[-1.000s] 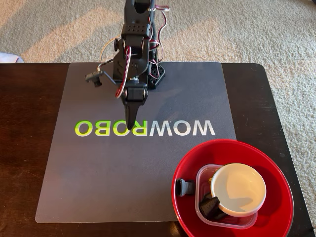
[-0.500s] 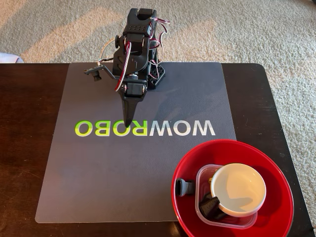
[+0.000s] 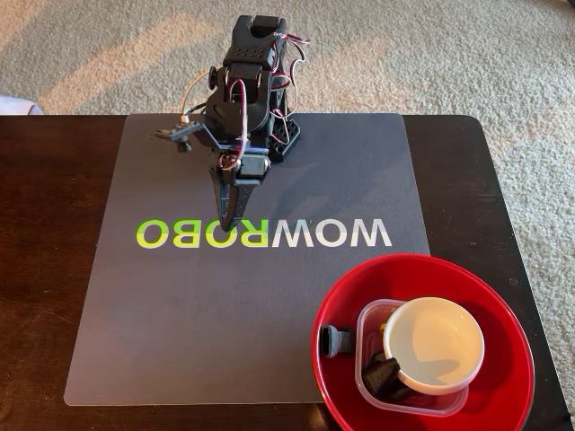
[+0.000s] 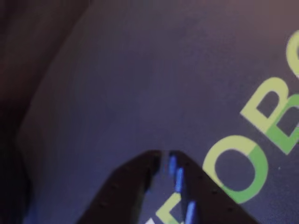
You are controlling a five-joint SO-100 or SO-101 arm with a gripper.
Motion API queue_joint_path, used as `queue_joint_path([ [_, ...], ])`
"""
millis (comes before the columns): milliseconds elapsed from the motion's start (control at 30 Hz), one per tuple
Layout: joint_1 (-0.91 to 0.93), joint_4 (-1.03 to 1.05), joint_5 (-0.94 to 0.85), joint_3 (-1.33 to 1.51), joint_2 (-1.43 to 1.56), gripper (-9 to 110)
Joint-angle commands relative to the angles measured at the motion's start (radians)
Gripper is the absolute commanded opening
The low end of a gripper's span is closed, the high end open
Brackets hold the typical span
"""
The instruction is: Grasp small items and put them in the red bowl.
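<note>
1. End effector (image 3: 235, 218): over the last second the arm has folded back toward its base at the far edge of the grey mat (image 3: 180, 341). The tip, which a second ago reached down onto the "R" of the printed lettering, now sits slightly higher in the fixed view, just at the top of the letters.
2. Jaw state: in the wrist view the end effector (image 4: 164, 156) shows its two fingers drawn together to a point, with only a thin slit between them and nothing held. It is closed and empty.
3. Red bowl (image 3: 503, 395): it rests at the near right corner of the mat, partly over the dark surface (image 3: 45, 269), unchanged across the three fixed views.
4. Contents of the bowl: a clear square tub (image 3: 370, 316) lies inside, with the small white bowl (image 3: 434, 345) stacked on top of it. A black pointed part (image 3: 381, 374) lies in the tub below the white bowl. A second dark part (image 3: 334, 340) sits against the tub's left wall. A trace of yellow-green shows beside the white bowl; whether it is the clothespin cannot be told.
5. Interpretation: no loose item remains on the mat or the surface. With the arm retracting empty, the task appears complete and the arm is likely returning to rest.
</note>
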Motion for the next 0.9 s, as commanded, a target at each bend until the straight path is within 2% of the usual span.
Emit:
queue_joint_path([
  [0,-0.018,0.002,0.048,0.008,0.003,8],
  [133,-0.048,0.055,0.158,0.008,0.003,8],
  [867,-0.049,0.057,0.161,0.008,0.003,8],
])
